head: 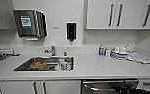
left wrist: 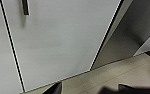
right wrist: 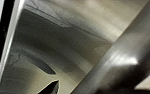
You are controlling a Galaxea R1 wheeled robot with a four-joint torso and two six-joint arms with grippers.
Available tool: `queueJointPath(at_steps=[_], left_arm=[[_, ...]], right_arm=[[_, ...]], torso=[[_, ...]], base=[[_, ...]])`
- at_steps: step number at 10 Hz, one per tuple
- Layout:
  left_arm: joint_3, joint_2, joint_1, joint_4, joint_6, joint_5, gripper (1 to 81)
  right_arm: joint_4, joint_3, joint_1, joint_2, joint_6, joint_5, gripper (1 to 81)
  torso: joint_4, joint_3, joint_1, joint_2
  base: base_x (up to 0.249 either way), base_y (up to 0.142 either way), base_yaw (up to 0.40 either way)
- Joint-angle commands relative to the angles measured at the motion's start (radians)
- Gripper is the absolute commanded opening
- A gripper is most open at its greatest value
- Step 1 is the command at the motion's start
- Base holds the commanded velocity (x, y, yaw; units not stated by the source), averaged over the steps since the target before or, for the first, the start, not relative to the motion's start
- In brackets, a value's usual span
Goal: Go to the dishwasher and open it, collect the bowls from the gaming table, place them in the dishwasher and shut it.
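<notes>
A: Where is the dishwasher (head: 108,86) seen?

B: It is seen in the head view under the front edge of the surface (head: 91,66), toward its right end. Its steel front and the bar handle (head: 103,82) along its top are visible. In the right wrist view the brushed-steel front (right wrist: 66,37) is seen close up, with the handle (right wrist: 121,55) crossing it as a pale bar.

A: Is the door open?

B: It cannot be told for certain. A dark part of the right arm (head: 131,88) is seen right by the handle.

A: What is to be said of the fingers?

B: On the right, a dark tip (right wrist: 52,87) is seen against the steel, and a dark shape lies over the handle; whether the fingers are wide, narrow or closed on the handle cannot be told. On the left, dark tips (left wrist: 56,88) are seen over the floor (left wrist: 121,75), in front of a white cupboard door (left wrist: 61,40); their state cannot be told either.

A: What else is carried by the surface?

B: A sink (head: 44,63) with dishes in it is set left of centre, with a tap (head: 52,50) at its back edge. Bottles (head: 101,50) and stacked crockery (head: 119,53) stand toward the back right corner.
</notes>
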Motion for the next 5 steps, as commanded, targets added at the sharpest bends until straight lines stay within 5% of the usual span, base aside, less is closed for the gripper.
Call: queueJointPath(at_steps=[1, 5], left_arm=[[0.004, -0.031, -0.096, 0.000, 0.000, -0.001, 81.1], [0.003, -0.029, -0.092, 0.000, 0.000, -0.001, 81.1]], right_arm=[[-0.070, -0.006, -0.100, -0.057, -0.076, -0.380, 81.1], [-0.070, 0.020, -0.159, -0.056, -0.102, -0.335, 81.1]], torso=[[0.000, 0.000, 0.000, 0.000], [0.000, 0.001, -0.002, 0.000]], base=[[0.000, 0.000, 0.000], [0.000, 0.000, 0.000]])
